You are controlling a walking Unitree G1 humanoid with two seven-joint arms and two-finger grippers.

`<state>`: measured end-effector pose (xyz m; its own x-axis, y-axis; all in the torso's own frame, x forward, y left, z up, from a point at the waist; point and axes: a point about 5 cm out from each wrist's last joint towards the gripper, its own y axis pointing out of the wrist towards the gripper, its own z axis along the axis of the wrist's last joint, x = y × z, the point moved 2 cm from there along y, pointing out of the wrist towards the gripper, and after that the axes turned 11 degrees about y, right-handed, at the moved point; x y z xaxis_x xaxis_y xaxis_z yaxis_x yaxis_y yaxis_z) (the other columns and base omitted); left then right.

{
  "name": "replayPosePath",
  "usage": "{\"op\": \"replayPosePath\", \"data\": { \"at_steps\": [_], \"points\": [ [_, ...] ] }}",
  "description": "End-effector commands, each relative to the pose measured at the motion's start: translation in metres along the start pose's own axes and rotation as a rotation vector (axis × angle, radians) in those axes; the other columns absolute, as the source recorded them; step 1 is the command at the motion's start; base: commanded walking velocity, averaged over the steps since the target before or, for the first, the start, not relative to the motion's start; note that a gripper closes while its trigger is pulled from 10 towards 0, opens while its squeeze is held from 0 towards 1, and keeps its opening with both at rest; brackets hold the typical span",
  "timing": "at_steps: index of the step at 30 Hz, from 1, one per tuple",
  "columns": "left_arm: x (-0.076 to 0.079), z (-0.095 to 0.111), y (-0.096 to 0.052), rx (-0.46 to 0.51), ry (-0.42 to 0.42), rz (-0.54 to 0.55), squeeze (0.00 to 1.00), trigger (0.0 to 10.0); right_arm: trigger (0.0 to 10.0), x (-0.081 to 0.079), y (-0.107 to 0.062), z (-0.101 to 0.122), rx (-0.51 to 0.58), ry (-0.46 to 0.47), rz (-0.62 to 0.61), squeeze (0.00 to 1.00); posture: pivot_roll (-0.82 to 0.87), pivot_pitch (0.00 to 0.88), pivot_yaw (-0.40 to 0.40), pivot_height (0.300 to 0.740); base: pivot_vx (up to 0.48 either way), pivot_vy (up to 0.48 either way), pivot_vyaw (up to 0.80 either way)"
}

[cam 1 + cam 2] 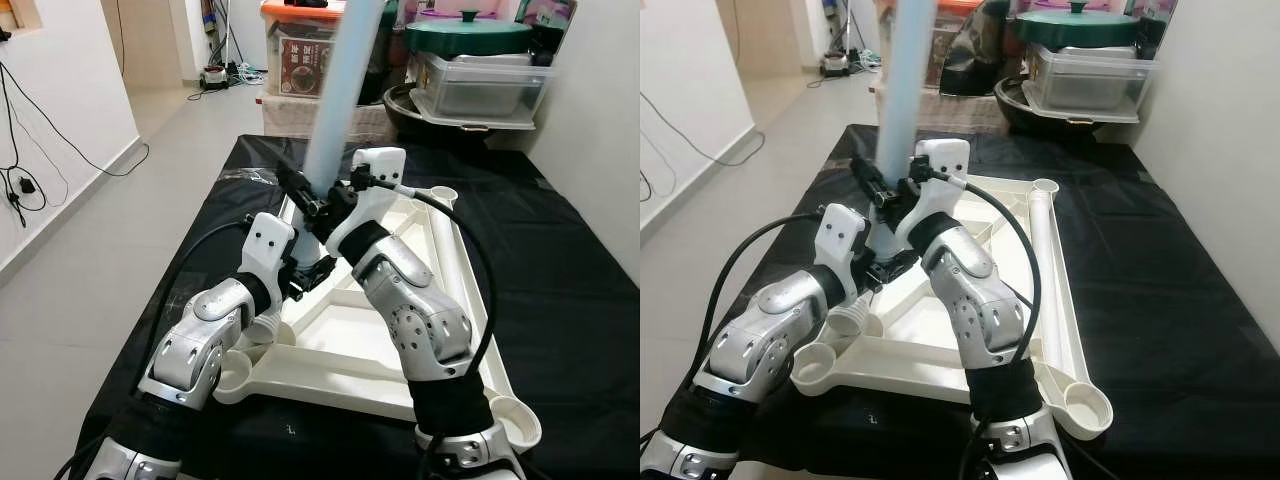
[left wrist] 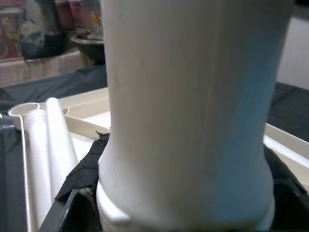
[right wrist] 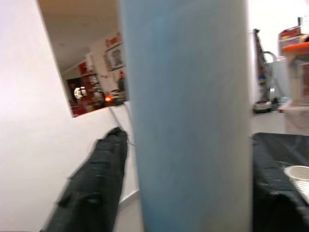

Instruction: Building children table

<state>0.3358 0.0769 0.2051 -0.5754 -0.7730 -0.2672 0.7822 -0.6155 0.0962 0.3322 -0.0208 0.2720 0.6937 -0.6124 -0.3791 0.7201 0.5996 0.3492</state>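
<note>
Item: pale blue-white smooth plastic cylindrical table leg (image 1: 338, 95), held upright in the air above the near-left part of the upturned cream moulded plastic tabletop (image 1: 345, 345), which lies on the black-draped counter (image 1: 560, 300). Right gripper (image 1: 322, 205) fingers grasp the leg higher up; left gripper (image 1: 310, 272) sits at its flared base (finger state: cannot tell). Risk: the leg could tilt and cross-seat in its round socket if pushed off-axis. Spare tube-shaped white leg (image 1: 447, 250) lies in the tabletop.

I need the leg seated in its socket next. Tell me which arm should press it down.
Probably the right. The right gripper holds the upright leg higher on its shaft, so it can push down along it; the left gripper sits low by the base above the tabletop, better for steadying.
</note>
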Motion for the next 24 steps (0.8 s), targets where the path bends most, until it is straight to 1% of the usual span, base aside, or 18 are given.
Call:
{"op": "replayPosePath", "data": {
  "at_steps": [1,2,4,5,6,7,8,9,10,11,13,14,15,16,18,21,23,24],
  "points": [
    [0.006,0.007,-0.003,0.028,0.012,-0.063,0.0,0.0,10.0,-0.01,0.002,-0.007,-0.029,0.038,0.06,1.0,0.05,0.0,-0.056,0.74,0.0,0.0,0.0],
    [0.006,0.007,-0.003,0.028,0.012,-0.063,0.0,0.0,10.0,-0.01,0.002,-0.007,-0.029,0.038,0.06,1.0,0.05,0.0,-0.056,0.74,0.0,0.0,0.0],
    [0.009,0.008,-0.007,0.034,0.013,-0.101,0.0,0.0,10.0,-0.009,0.002,-0.004,-0.029,0.036,0.082,1.0,0.06,0.0,-0.058,0.74,0.0,0.0,0.0],
    [0.013,0.01,-0.012,0.04,0.019,-0.146,0.0,0.0,10.0,-0.009,0.0,0.0,-0.033,0.037,0.132,0.53,0.06,0.0,-0.06,0.74,0.0,0.0,0.0],
    [0.013,0.01,-0.012,0.04,0.019,-0.146,0.0,0.0,10.0,-0.009,0.0,0.0,-0.033,0.037,0.132,0.53,0.06,0.0,-0.06,0.74,0.0,0.0,0.0],
    [0.019,0.013,-0.022,0.047,0.036,-0.218,0.0,0.0,10.0,-0.009,-0.006,0.004,-0.062,0.041,0.214,0.0,0.06,0.0,-0.061,0.74,0.0,0.0,0.0],
    [0.026,0.015,-0.035,0.048,0.058,-0.298,0.0,0.0,10.0,-0.005,-0.013,0.008,-0.091,0.044,0.274,0.0,0.07,0.0,-0.063,0.74,0.0,0.0,0.0],
    [0.03,0.016,-0.043,0.045,0.071,-0.351,0.0,0.0,10.0,-0.002,-0.017,0.011,-0.111,0.046,0.308,0.0,0.07,0.0,-0.064,0.74,0.0,0.0,0.0],
    [0.033,0.015,-0.053,0.032,0.081,-0.398,0.0,0.0,10.0,0.001,-0.022,0.015,-0.137,0.047,0.347,0.0,0.07,0.0,-0.064,0.74,0.0,0.0,0.0],
    [0.034,0.014,-0.058,0.023,0.085,-0.422,0.0,0.0,10.0,0.003,-0.025,0.017,-0.151,0.048,0.367,0.0,0.07,0.0,-0.064,0.74,0.0,0.0,0.0],
    [0.034,0.014,-0.06,0.017,0.087,-0.433,0.0,0.0,10.0,0.003,-0.027,0.018,-0.159,0.049,0.38,0.0,0.07,0.0,-0.064,0.74,0.0,0.0,0.0],
    [0.034,0.013,-0.067,0.003,0.092,-0.458,0.0,0.0,10.0,0.005,-0.032,0.022,-0.181,0.069,0.42,0.0,0.08,0.0,-0.067,0.74,0.0,0.0,0.0],
    [0.034,0.012,-0.071,-0.005,0.095,-0.474,0.0,0.0,10.0,0.005,-0.035,0.024,-0.195,0.084,0.445,0.0,0.08,0.0,-0.067,0.74,0.0,0.0,0.0],
    [0.034,0.012,-0.071,-0.005,0.095,-0.474,0.0,0.0,10.0,0.005,-0.035,0.024,-0.195,0.084,0.445,0.0,0.08,0.0,-0.067,0.74,0.0,0.0,0.0],
    [0.034,0.013,-0.081,-0.015,0.084,-0.522,0.0,0.0,10.0,0.006,-0.044,0.028,-0.248,0.102,0.518,0.0,0.08,0.0,-0.072,0.74,0.0,0.0,0.0],
    [0.034,0.015,-0.085,-0.017,0.077,-0.544,0.0,0.0,10.0,0.005,-0.048,0.028,-0.282,0.11,0.56,0.0,0.08,0.0,-0.072,0.74,0.0,0.0,0.0],
    [0.035,0.018,-0.089,-0.015,0.068,-0.569,0.0,0.0,10.0,0.001,-0.054,0.028,-0.317,0.144,0.623,0.0,0.09,0.0,-0.078,0.74,0.0,0.0,0.0],
    [0.036,0.018,-0.091,-0.016,0.068,-0.595,0.0,0.0,10.0,-0.008,-0.06,0.027,-0.331,0.228,0.69,0.0,0.09,0.0,-0.081,0.74,0.0,0.0,0.0]
  ]
}}
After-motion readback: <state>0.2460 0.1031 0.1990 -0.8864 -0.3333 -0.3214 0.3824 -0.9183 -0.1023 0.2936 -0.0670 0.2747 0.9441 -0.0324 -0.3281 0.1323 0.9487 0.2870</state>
